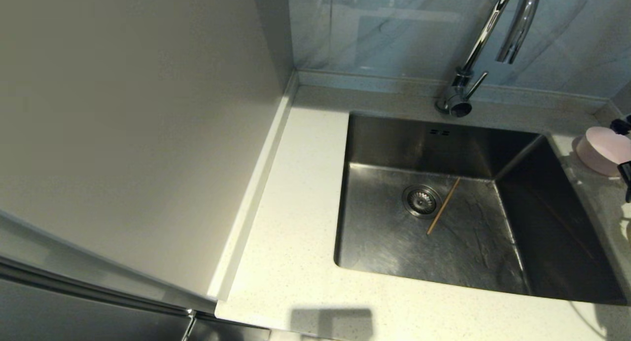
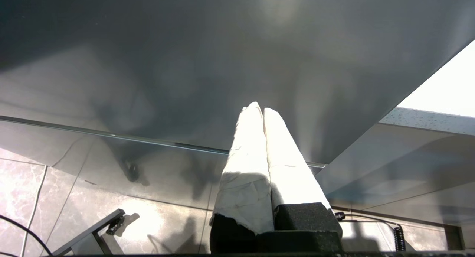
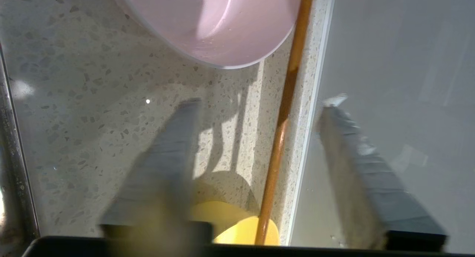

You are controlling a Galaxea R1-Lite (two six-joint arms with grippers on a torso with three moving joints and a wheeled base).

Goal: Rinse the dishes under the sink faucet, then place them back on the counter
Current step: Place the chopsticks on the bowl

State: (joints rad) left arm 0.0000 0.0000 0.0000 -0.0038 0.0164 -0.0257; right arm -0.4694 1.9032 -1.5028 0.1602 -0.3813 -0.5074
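One brown chopstick [image 1: 443, 205] lies on the floor of the steel sink [image 1: 384, 139], next to the round drain [image 1: 421, 200]. The chrome faucet [image 1: 485, 40] stands behind the basin; no water shows. On the speckled counter [image 3: 92, 101] right of the sink are the pink bowl [image 1: 604, 149] [image 3: 222, 23], the yellow-green bowl [image 3: 237, 227] and the second chopstick [image 3: 285, 112], which lies along the raised back edge. My right gripper [image 3: 259, 101] is open above that chopstick, a finger on either side, holding nothing. My left gripper [image 2: 259, 109] is shut and empty, parked below counter level.
A plain beige wall panel [image 1: 123, 124] fills the left side beside a strip of counter [image 1: 291, 222]. A grey wall panel [image 3: 400, 45] stands close behind the right-hand counter. The left wrist view shows a dark cabinet front [image 2: 185, 64] and tiled floor [image 2: 22, 182].
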